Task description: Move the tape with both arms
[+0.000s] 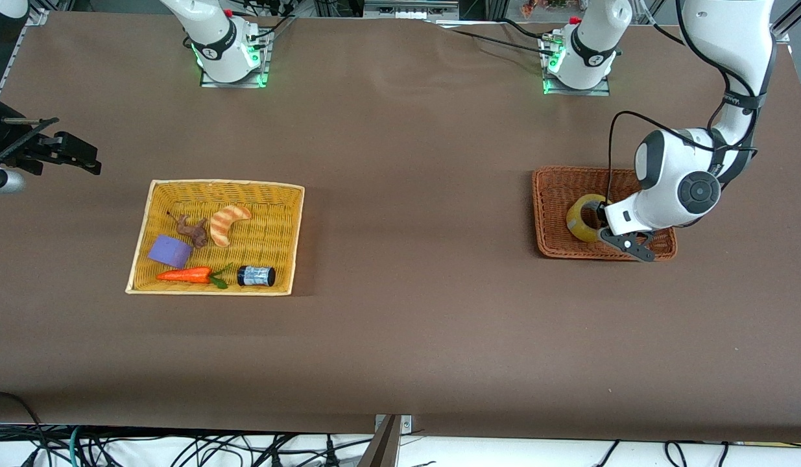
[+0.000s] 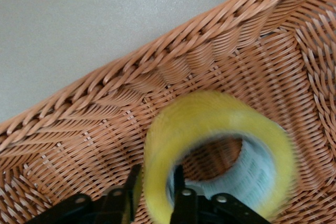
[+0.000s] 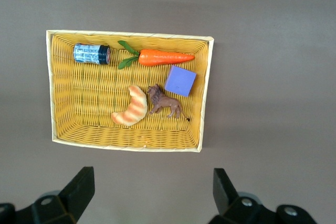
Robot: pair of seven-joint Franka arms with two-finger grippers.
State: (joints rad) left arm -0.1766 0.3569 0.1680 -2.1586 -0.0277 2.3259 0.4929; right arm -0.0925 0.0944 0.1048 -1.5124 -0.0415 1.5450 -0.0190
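Observation:
The yellowish tape roll (image 1: 583, 219) lies roughly flat in the brown wicker basket (image 1: 556, 194) at the left arm's end of the table. My left gripper (image 1: 600, 225) is down in that basket and opening around the roll's wall. In the left wrist view one finger (image 2: 130, 190) is outside the tape (image 2: 210, 114) and the other is inside its pale core. I cannot tell whether the roll still touches the basket floor. My right gripper (image 1: 72, 155) is open and empty, up over the table's right-arm end, and its wide-apart fingers (image 3: 79, 188) show in the right wrist view.
A yellow wicker tray (image 1: 283, 194) toward the right arm's end holds a croissant toy (image 1: 227, 222), a small brown animal figure (image 1: 192, 229), a purple block (image 1: 170, 251), a carrot (image 1: 186, 275) and a black can (image 1: 256, 275). Bare brown table lies between the two baskets.

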